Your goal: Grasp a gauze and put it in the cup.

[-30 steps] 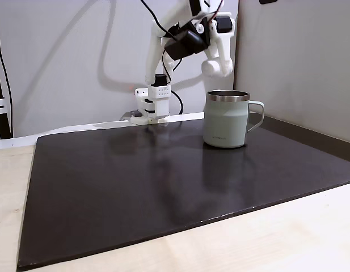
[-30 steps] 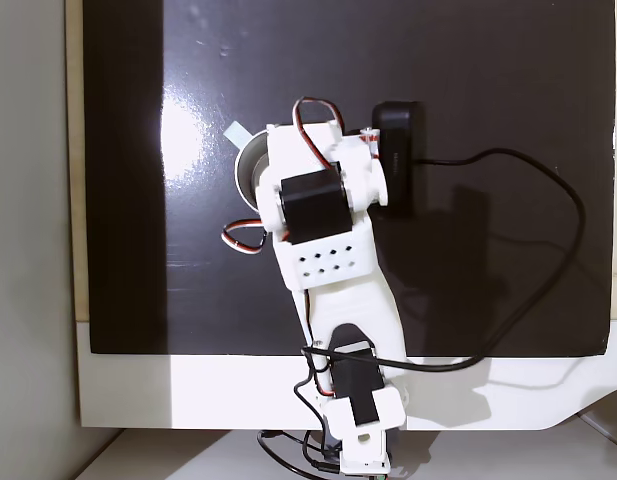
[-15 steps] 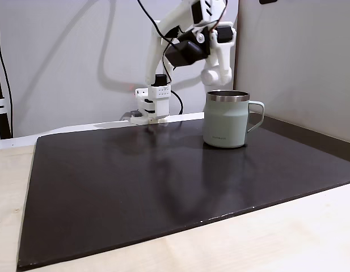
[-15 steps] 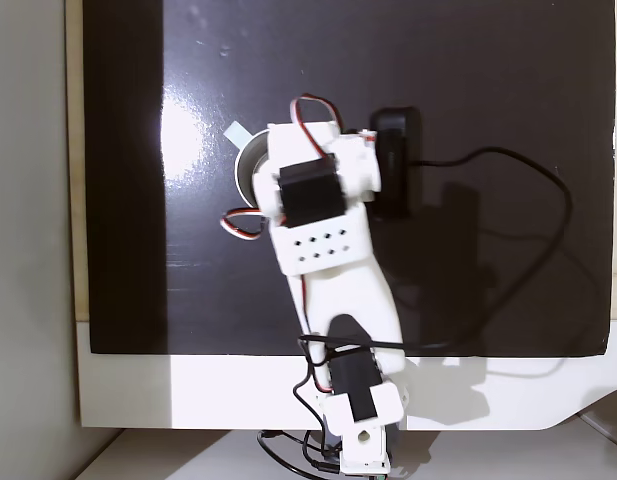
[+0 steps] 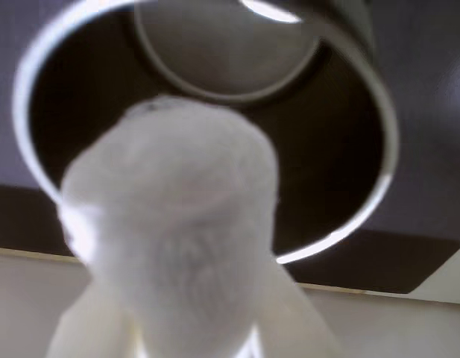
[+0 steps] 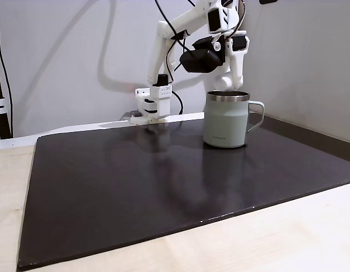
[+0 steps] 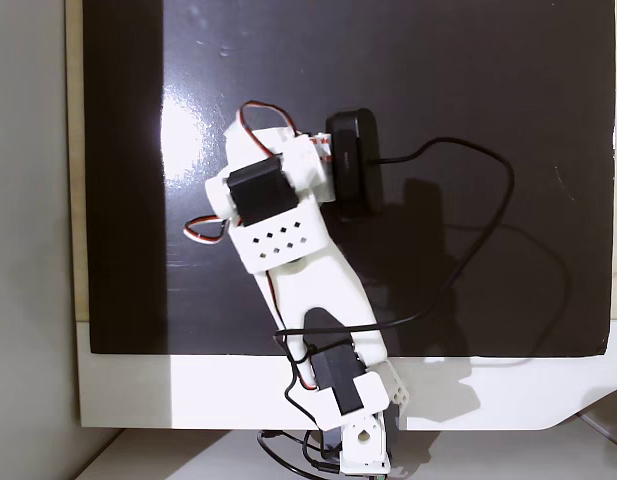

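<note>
In the wrist view the gauze [image 5: 170, 216], a fuzzy white roll, fills the foreground. My gripper [image 5: 185, 321] is shut on it, with blurred white fingers [image 5: 297, 321] on either side below. Directly behind the gauze lies the open mouth of the cup [image 5: 364, 97], its steel rim and dark inside in sight. From the side, in a fixed view, the pale green cup [image 6: 226, 122] stands upright on the dark mat, handle to the right. My gripper [image 6: 227, 85] hangs just above its rim. Seen from above in a fixed view, my arm [image 7: 278, 220] stretches over the mat.
A dark mat [image 6: 135, 187] covers most of the light wooden table [image 6: 288, 238]. The arm's white base [image 6: 152, 105] sits at the mat's far edge. A black wrist camera [image 7: 353, 165] with a trailing cable [image 7: 468, 240] rides beside the gripper. A wall [image 6: 299, 56] rises just behind the cup.
The arm has swung toward the cup. In the side view the gripper moved right to sit over the rim; from above the arm shifted left and now covers the cup.
</note>
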Action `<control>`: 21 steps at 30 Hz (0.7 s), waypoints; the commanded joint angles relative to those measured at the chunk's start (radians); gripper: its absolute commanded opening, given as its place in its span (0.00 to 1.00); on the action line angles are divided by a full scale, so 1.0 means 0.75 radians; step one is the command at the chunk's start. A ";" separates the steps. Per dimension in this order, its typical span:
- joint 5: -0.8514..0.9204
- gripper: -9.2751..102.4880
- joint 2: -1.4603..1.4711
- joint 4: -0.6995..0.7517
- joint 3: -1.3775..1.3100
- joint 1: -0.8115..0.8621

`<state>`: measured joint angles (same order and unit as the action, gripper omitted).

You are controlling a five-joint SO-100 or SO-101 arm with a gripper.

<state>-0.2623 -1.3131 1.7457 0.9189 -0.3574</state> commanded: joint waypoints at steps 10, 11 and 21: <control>0.008 0.43 -0.010 0.037 -0.033 -0.016; 0.008 0.44 -0.012 0.037 -0.037 -0.016; 0.014 0.44 -0.033 0.029 -0.039 -0.022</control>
<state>-0.2577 -1.3131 1.7671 0.9189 -0.3697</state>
